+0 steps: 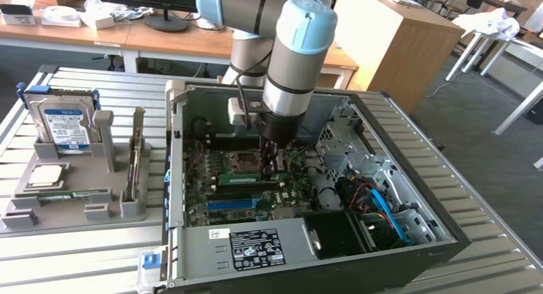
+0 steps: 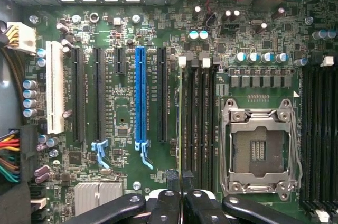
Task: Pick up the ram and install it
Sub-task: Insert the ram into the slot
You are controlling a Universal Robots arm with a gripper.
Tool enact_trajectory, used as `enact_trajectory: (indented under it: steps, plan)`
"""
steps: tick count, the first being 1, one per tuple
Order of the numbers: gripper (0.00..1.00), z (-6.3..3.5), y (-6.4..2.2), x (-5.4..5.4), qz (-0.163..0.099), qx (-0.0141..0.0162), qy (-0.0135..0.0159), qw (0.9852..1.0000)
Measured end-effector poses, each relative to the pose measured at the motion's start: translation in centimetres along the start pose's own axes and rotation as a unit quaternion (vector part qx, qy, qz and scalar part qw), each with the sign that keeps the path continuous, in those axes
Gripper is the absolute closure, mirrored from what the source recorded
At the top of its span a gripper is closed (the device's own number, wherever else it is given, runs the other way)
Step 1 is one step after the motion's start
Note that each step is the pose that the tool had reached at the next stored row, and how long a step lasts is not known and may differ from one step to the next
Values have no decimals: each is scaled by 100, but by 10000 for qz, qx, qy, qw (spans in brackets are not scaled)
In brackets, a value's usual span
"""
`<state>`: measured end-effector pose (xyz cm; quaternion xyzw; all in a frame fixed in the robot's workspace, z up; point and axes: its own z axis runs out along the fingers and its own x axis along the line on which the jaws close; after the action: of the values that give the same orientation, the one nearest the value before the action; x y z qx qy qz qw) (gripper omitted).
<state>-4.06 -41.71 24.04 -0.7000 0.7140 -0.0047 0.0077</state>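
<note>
The ram (image 1: 241, 177) is a narrow green stick standing on edge in a memory slot of the motherboard (image 1: 222, 208), inside the open computer case. In the wrist view the ram (image 2: 181, 118) shows as a thin greenish edge running along the outermost black slot, beside the other memory slots (image 2: 199, 118). My gripper (image 1: 273, 168) reaches straight down into the case onto the stick's end on the exterior view's right. Its two black fingertips (image 2: 171, 177) stand close together on either side of that edge, so the gripper (image 2: 179, 177) is shut on the ram.
The empty CPU socket (image 2: 257, 147) lies right beside the memory slots, and a blue expansion slot (image 2: 140, 97) on the other side. Left of the case, a grey holder (image 1: 76, 208) carries a hard drive (image 1: 60, 125), a silver CPU (image 1: 47, 174), an upright card (image 1: 136, 160) and another green stick (image 1: 72, 194).
</note>
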Motion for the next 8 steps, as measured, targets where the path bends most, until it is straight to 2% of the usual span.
enact_trajectory:
  steps: [8]
  plan:
    - [88,8,27,-1,-1,4,-3,10000]
